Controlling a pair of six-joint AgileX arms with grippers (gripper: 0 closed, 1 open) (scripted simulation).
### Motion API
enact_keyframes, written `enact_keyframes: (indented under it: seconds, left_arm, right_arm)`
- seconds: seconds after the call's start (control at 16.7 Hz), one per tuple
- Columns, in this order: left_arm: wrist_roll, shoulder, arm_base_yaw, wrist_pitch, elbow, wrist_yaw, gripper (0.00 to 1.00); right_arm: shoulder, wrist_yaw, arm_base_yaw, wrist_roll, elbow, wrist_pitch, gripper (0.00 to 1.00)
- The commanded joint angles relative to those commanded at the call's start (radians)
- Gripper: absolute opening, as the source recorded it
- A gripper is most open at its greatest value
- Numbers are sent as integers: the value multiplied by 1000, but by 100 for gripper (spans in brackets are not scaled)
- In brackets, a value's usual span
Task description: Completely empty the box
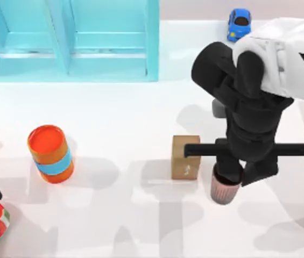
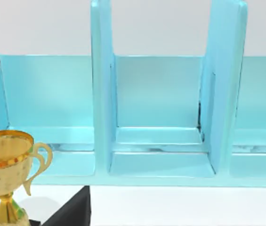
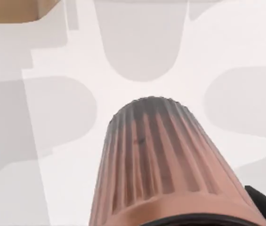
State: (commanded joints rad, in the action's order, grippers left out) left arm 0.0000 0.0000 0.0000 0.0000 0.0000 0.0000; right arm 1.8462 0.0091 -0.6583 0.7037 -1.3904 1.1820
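The blue box [image 1: 108, 40] stands at the table's far left, its visible compartments bare, so we judge the emptying far along. Set out on the table [image 1: 119, 113] lie the orange can [image 1: 50, 153], the brown carton [image 1: 186, 156] and the toy car [image 1: 239, 23]. Our right gripper [image 1: 232, 180], right of the carton, is clenched on the ribbed cup [image 3: 158, 165], held above the table. Our left arm is parked at the left edge by a trophy [image 2: 4, 174]; whether its gripper is clenched or released we cannot tell.
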Motion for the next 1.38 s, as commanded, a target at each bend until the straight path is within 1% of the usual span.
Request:
enact_keyframes:
  seconds: [0.24,0.66,0.96,1.38]
  left_arm:
    - [0,0,0,0,0,0,100]
    - [0,0,0,0,0,0,100]
    - [0,0,0,0,0,0,100]
    - [0,0,0,0,0,0,100]
  right_arm:
    - [8,-3,3,1,0,-1,0]
    - [49,-1,-9,11,103,-152,0]
    - [54,-1,-11,12,114,-168,0]
    - [54,-1,-11,12,114,-168,53]
